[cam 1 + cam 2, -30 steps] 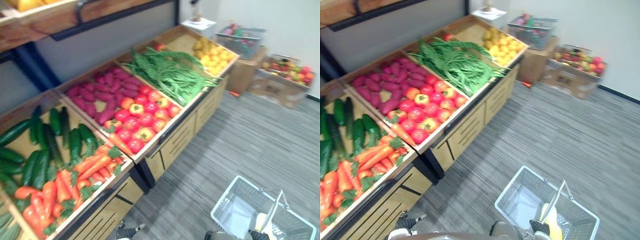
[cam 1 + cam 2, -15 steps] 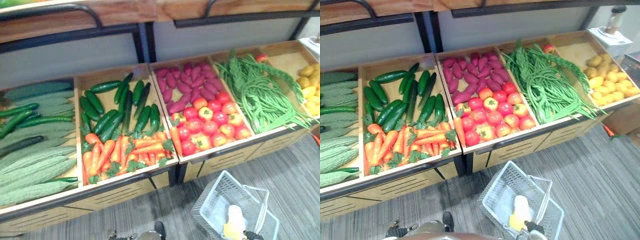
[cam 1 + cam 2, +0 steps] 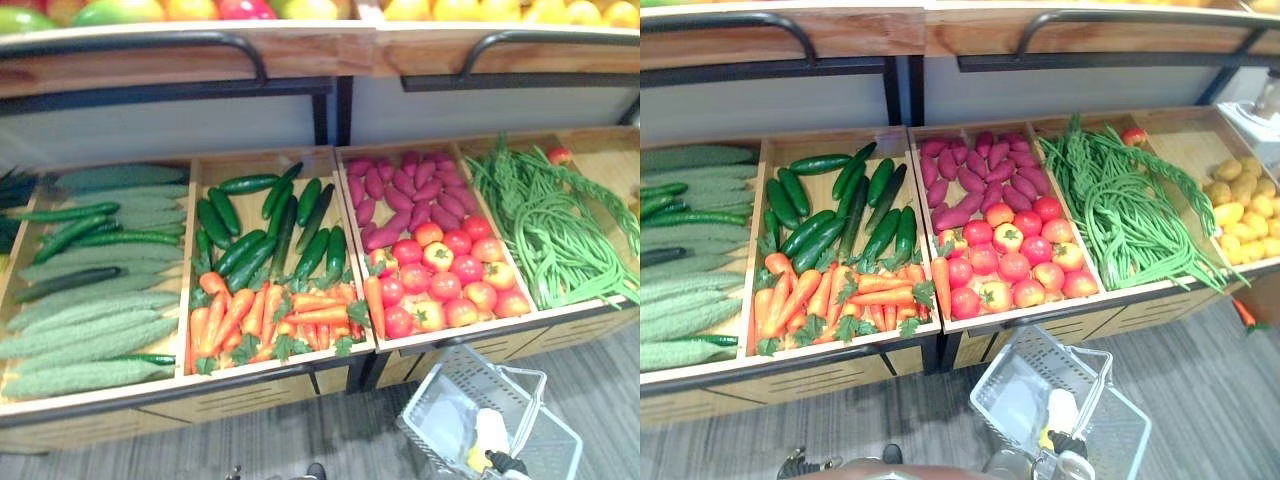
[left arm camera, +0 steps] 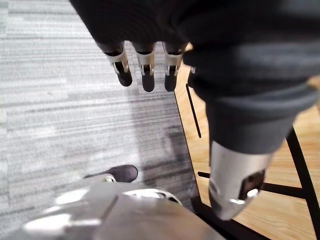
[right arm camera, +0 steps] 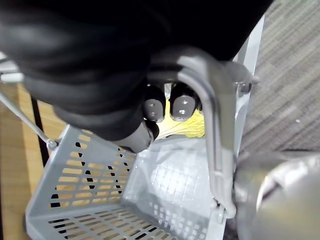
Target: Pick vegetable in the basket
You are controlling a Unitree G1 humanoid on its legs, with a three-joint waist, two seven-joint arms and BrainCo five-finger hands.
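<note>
The right hand (image 5: 154, 109) is curled round the handle (image 5: 216, 125) of the grey basket (image 3: 1025, 350), which hangs below it over striped grey carpet (image 4: 55, 100), with a pale yellow item (image 3: 1061, 408) inside. The left hand (image 4: 144, 65) hangs with straight fingers, holding nothing. Beyond the right hand, wooden bins (image 3: 825, 142) hold carrots (image 3: 875, 290), cucumbers (image 3: 820, 230) and tomatoes (image 3: 1012, 265)

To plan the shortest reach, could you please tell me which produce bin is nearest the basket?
The bin of tomatoes and purple sweet potatoes: the basket hangs just before its front edge, the cucumber-and-carrot bin further left.
</note>
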